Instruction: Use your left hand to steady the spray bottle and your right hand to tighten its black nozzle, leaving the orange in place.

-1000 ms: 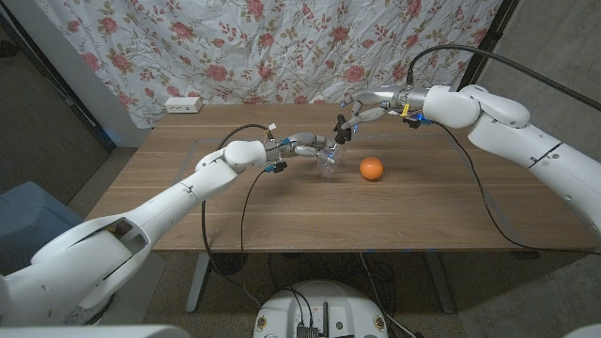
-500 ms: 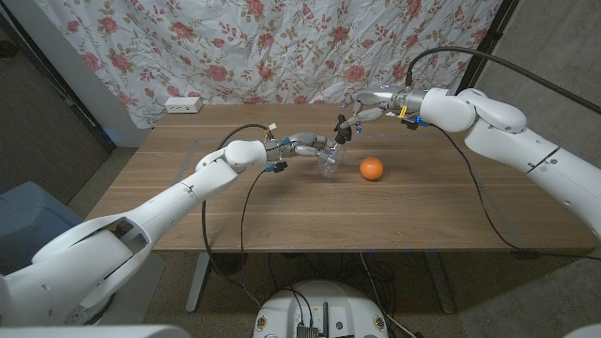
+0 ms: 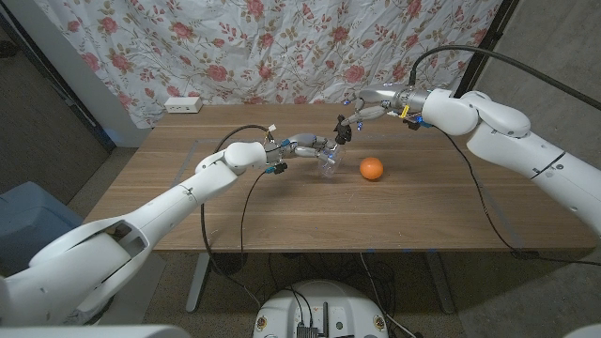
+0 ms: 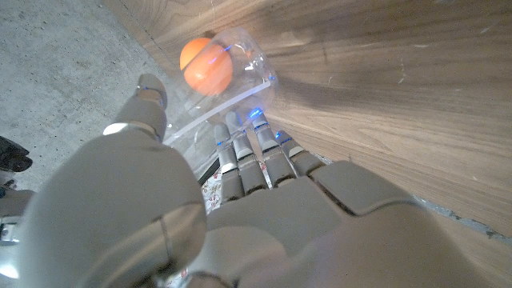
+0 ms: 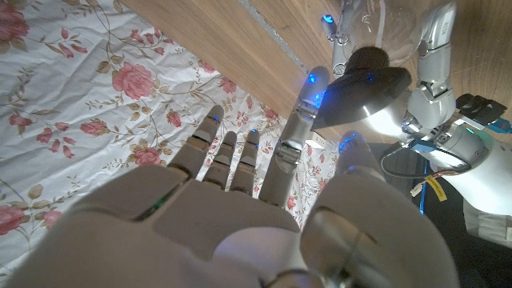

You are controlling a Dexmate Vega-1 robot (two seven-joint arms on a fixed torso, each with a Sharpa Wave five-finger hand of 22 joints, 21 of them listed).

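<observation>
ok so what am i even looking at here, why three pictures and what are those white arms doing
It is a robot with two white arms ending in hands. One picture looks down from its head; the other two come from cameras on its wrists, so they look tilted. On the wooden table stand a clear spray bottle and an orange. The left hand grips the bottle's body. The right hand pinches the black nozzle on top. A flowered curtain hangs behind.
</observation>
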